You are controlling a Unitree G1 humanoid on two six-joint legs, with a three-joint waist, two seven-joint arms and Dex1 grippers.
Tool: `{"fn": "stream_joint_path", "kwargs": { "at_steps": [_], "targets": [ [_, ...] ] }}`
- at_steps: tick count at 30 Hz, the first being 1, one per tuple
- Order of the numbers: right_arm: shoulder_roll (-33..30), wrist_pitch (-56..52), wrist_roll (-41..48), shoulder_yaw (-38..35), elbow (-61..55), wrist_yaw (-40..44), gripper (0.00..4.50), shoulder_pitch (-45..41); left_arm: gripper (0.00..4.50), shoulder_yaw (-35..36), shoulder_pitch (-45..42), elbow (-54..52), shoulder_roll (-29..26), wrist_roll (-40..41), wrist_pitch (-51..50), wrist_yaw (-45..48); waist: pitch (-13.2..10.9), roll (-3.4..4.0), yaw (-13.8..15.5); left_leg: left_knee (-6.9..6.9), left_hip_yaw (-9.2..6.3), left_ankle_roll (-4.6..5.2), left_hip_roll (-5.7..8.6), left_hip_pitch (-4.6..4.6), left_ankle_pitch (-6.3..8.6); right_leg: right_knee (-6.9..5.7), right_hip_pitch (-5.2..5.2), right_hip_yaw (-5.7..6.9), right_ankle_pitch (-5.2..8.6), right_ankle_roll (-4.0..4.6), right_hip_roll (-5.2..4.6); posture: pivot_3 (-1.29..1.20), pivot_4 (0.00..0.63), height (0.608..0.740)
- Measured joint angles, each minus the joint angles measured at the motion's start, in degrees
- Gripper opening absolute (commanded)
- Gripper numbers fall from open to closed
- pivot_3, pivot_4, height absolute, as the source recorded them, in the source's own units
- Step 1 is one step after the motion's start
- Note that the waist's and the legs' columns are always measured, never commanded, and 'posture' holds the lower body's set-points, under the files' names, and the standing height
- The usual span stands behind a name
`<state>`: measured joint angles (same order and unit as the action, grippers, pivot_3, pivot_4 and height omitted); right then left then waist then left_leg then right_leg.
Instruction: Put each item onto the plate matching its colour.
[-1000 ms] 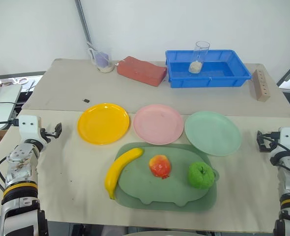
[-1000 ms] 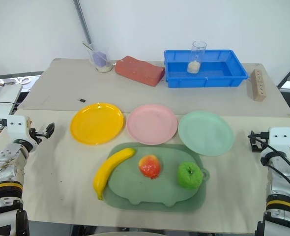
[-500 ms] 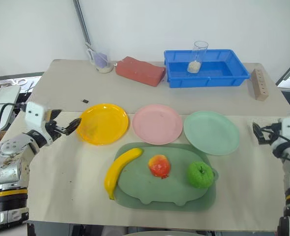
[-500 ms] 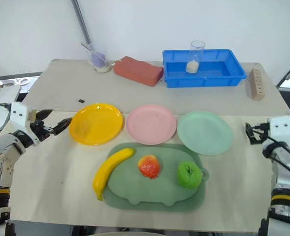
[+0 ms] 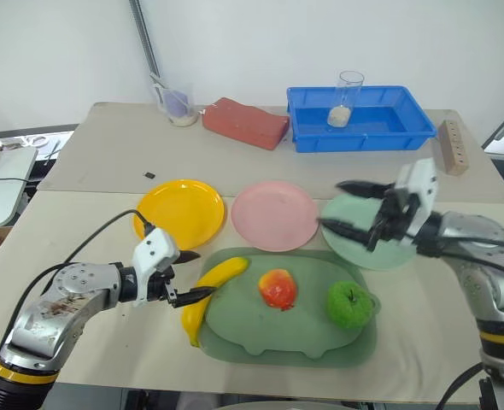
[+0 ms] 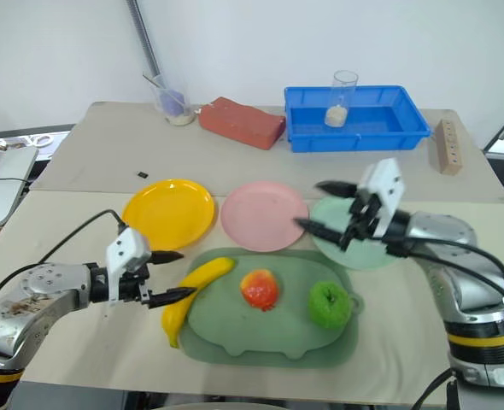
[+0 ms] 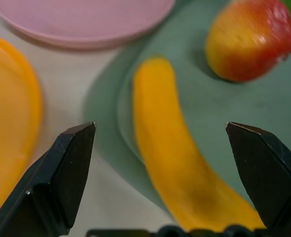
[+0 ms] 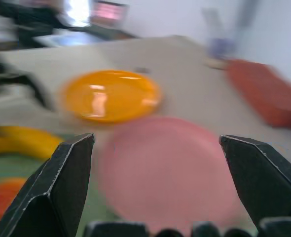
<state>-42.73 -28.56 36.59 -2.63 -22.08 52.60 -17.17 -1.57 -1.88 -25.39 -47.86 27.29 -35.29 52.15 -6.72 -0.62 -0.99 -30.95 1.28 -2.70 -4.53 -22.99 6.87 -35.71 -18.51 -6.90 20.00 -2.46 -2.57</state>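
A dull-green tray [image 5: 286, 337] holds a yellow banana [image 5: 222, 272], a red-orange peach-like fruit [image 5: 278, 288] and a green apple [image 5: 349, 305]. Behind it lie three plates: yellow [image 5: 179, 213], pink [image 5: 275, 215] and mint green [image 5: 359, 256]. My left gripper [image 5: 201, 274] is open beside the banana's far half, one finger on each side of it; the left wrist view has the banana [image 7: 175, 163] between the fingers. My right gripper [image 5: 332, 205] is open in the air above the mint plate's left edge, pointing towards the pink plate [image 8: 170, 163].
At the back of the table stand a blue bin [image 5: 359, 141] with a clear cup [image 5: 346, 98] in it, a red brick [image 5: 245, 123], a beaker [image 5: 177, 104] and a wooden block [image 5: 453, 147]. A small black piece [image 5: 150, 175] lies behind the yellow plate.
Both arms have swung in from the table's sides. The left gripper came right to the banana; the right gripper rose and moved left over the mint plate. Both stayed open.
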Motion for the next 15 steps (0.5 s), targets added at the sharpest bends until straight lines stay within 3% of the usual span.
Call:
{"fn": "stream_joint_path", "kwargs": {
  "at_steps": [7,10,15],
  "targets": [
    [-1.7,-4.4,2.6,4.5,-9.0,3.7,4.47,0.1,4.50,-7.0,-2.2,1.6,1.1,-5.5,2.4,0.4,0.0,-0.04,0.2,-0.01,0.00,0.03,0.00,-0.30,0.01,0.01,-0.34,-0.02,0.01,0.04,0.02,0.00,0.150,0.740],
    [-2.3,-4.4,2.5,4.5,-9.6,4.3,4.50,0.1,3.59,-8.0,-2.1,1.7,1.6,-7.0,3.0,0.3,0.0,-0.04,0.2,0.00,0.00,0.05,-0.01,-0.27,0.01,-0.05,-0.37,-0.03,0.01,0.04,0.05,0.00,0.150,0.740],
    [-2.3,-5.3,2.9,4.5,-10.0,4.2,4.50,-0.7,1.33,-8.2,-2.3,2.5,2.4,-7.7,4.5,0.5,0.0,-0.05,0.2,-0.01,0.00,0.05,0.00,-0.27,0.01,-0.07,-0.38,-0.04,0.01,0.04,0.05,0.00,0.150,0.740]
  ]
}}
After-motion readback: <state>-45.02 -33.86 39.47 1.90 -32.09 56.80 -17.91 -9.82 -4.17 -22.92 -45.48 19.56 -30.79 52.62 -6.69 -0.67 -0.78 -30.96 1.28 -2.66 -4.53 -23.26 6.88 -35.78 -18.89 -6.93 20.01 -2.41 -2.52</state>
